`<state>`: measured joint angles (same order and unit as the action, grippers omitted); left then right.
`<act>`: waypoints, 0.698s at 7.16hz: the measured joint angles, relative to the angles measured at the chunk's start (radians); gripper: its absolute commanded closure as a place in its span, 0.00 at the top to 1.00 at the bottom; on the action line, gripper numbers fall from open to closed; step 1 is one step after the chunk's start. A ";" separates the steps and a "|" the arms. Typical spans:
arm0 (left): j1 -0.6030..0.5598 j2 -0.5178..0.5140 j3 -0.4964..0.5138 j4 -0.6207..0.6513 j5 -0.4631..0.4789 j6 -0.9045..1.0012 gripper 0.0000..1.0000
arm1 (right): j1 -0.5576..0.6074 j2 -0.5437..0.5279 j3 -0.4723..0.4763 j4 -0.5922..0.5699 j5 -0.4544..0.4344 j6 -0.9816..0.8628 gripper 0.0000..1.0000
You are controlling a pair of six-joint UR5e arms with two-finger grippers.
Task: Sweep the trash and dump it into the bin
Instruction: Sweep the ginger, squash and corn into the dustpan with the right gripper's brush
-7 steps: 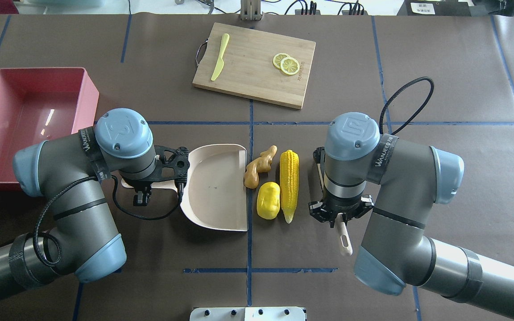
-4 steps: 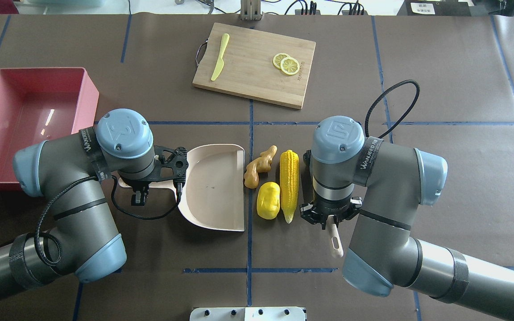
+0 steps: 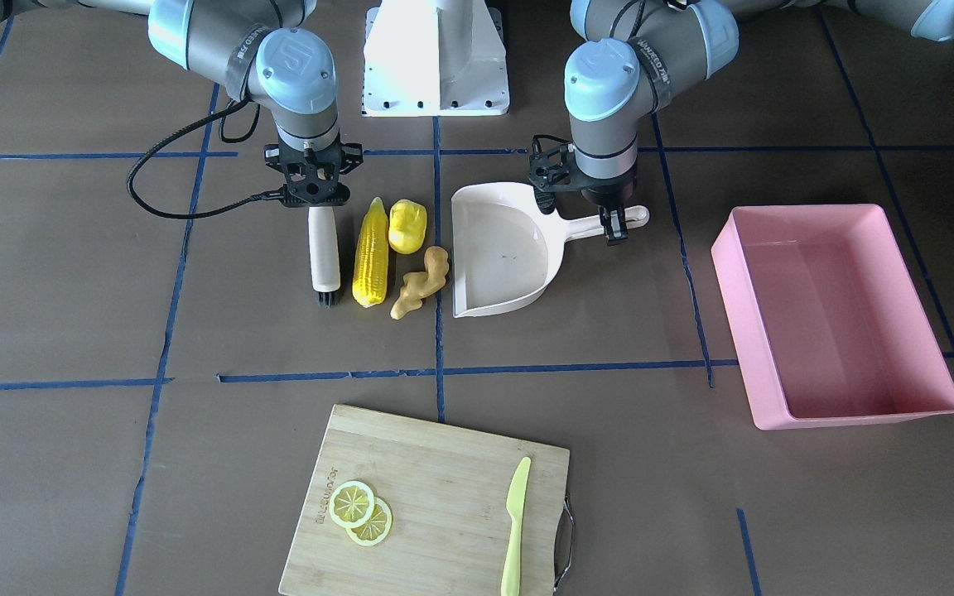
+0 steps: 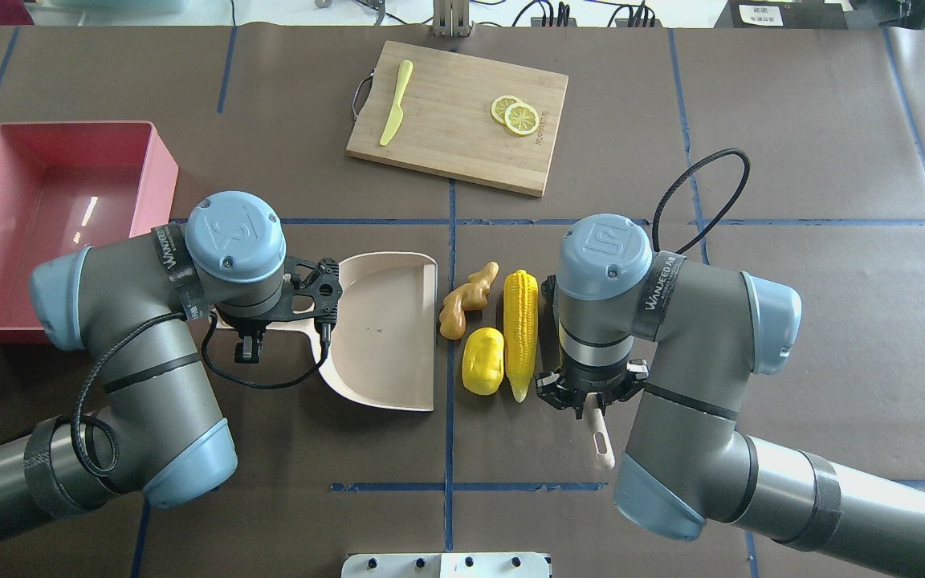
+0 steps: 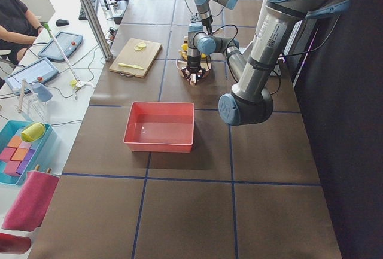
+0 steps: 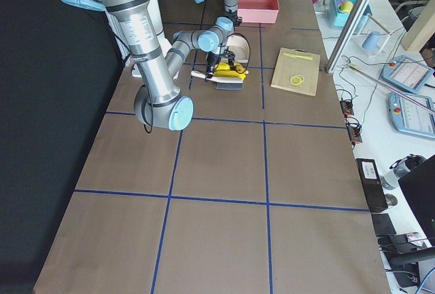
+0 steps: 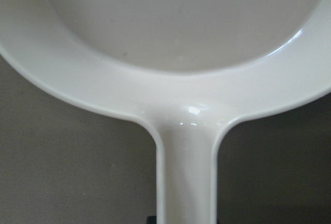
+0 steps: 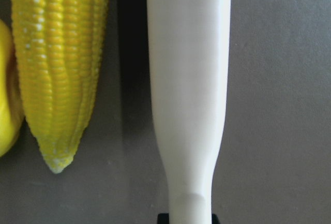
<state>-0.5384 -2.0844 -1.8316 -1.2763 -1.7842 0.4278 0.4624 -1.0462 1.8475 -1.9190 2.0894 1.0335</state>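
Observation:
The corn cob (image 4: pixel 520 333), yellow lump (image 4: pixel 483 360) and ginger root (image 4: pixel 466 299) lie together at mid table. A cream dustpan (image 4: pixel 382 329) lies just to their left with its open edge facing them. My left gripper (image 3: pixel 609 222) is shut on the dustpan's handle. My right gripper (image 3: pixel 317 199) is shut on a white brush (image 3: pixel 325 248), which lies along the corn's (image 3: pixel 371 255) other side with a narrow gap, as the right wrist view (image 8: pixel 189 79) shows. The pink bin (image 4: pixel 53 201) stands at the far left, with nothing in it.
A wooden cutting board (image 4: pixel 462 120) lies at the far middle of the table, with lemon slices (image 4: pixel 515 115) and a lime-green knife (image 4: pixel 396 103) on it. The robot's base plate (image 3: pixel 436 58) is at the near edge.
My right arm has moved left, bringing the brush close beside the corn. My left arm has shifted the dustpan slightly left. The three toy foods have not moved.

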 measured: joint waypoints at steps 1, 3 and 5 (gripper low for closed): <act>0.000 -0.005 0.000 0.005 0.002 -0.001 0.00 | -0.009 0.000 -0.004 0.002 -0.002 0.000 0.00; 0.000 -0.011 0.000 0.009 0.007 -0.003 0.00 | -0.031 0.024 -0.028 0.003 -0.006 0.000 0.00; 0.003 -0.015 0.001 0.010 0.008 -0.006 0.00 | -0.044 0.076 -0.082 0.003 -0.005 0.000 0.00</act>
<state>-0.5351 -2.0998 -1.8307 -1.2667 -1.7765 0.4218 0.4181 -0.9706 1.7658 -1.9160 2.0842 1.0339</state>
